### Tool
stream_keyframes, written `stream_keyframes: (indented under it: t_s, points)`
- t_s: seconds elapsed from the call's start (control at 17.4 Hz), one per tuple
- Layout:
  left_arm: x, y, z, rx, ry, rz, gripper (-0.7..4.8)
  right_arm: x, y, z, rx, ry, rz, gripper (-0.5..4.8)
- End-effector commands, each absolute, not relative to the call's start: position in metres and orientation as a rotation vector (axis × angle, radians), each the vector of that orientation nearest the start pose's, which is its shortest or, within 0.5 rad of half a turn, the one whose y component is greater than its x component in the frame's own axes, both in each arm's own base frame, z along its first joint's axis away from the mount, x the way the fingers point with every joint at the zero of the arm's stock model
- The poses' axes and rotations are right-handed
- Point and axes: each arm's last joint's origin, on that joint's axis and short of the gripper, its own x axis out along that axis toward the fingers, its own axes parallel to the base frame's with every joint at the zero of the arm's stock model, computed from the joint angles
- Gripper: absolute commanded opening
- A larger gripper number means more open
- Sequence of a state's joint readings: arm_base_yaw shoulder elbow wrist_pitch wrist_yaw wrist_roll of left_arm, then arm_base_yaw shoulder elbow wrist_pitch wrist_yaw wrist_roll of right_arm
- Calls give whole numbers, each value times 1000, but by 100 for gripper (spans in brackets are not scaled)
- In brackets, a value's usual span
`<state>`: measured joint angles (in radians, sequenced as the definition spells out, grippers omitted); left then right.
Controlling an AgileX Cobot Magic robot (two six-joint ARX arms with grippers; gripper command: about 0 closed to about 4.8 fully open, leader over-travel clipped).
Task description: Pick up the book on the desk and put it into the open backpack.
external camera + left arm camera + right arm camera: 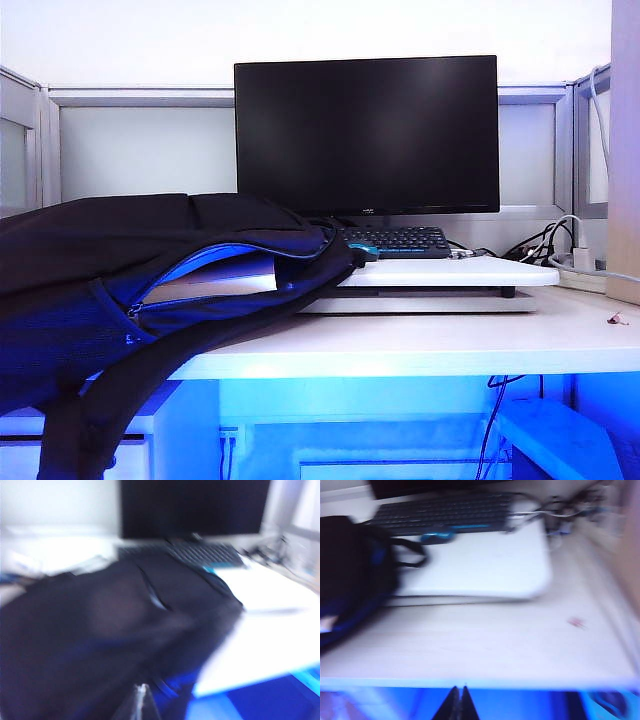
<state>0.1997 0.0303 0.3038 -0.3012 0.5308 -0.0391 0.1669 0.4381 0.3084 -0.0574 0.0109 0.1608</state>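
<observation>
The backpack (100, 260) lies slumped over the left end of the desk (420, 345), its zipper mouth open and showing blue lining. A pale flat edge, the book (220, 282), sits inside that mouth. Neither gripper appears in the exterior view. In the blurred left wrist view my left gripper (141, 687) is shut and empty, just off the near side of the backpack (100, 630). My right gripper (459, 689) is shut and empty, in front of and above the front edge of the desk (495, 645), with the backpack (345, 570) off to one side.
A black monitor (366, 135) stands at the back. A dark keyboard (395, 240) rests on a white raised board (450, 272). Cables (545, 245) bunch at the back right. A small pink scrap (617, 320) lies near the right edge.
</observation>
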Motion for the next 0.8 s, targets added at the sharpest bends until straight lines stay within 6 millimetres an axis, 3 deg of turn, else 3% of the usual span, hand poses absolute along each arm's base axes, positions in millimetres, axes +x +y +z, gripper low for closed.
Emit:
stream_keyframes:
  t_s: [0.06,0.29,0.8]
  points:
    - [73,-4,229,-38,21,-327,-5,117,17,196,154,192,54,-5]
    - [77,-1,218,-107,66,-209,-5,109,14,153,162,187,9,-5]
    - [95,1,150,-145,211,-175,-5,106,13,151,149,172,-30,-5]
